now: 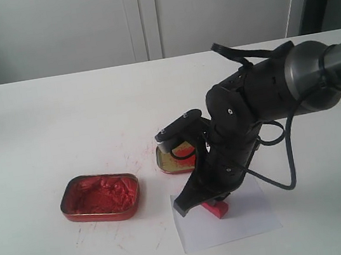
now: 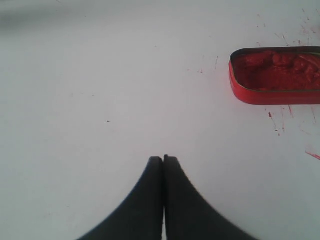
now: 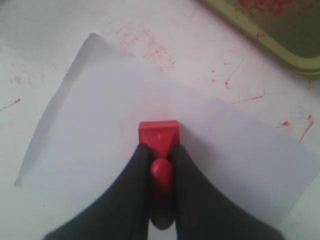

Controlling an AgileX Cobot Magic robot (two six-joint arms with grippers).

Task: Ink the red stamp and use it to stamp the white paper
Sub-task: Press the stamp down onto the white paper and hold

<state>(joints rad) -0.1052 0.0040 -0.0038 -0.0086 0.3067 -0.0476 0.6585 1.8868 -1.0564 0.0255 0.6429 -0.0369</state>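
Observation:
The red stamp (image 1: 215, 208) (image 3: 158, 136) stands with its square base on the white paper (image 1: 236, 223) (image 3: 100, 130). My right gripper (image 1: 201, 201) (image 3: 161, 152) is shut on the stamp's knobbed handle, reaching down from the right. The paper lies in front of the tins near the table's front edge; one corner curls up slightly. My left gripper (image 2: 163, 159) is shut with nothing in it, over bare tabletop; it does not show in the exterior view.
A red tin of lumpy red ink paste (image 1: 100, 197) (image 2: 275, 75) sits left of the paper. A gold-coloured tin with a red smear (image 1: 174, 161) (image 3: 270, 22) lies behind the paper, partly hidden by the right arm. Red ink specks mark the white table (image 1: 41, 121).

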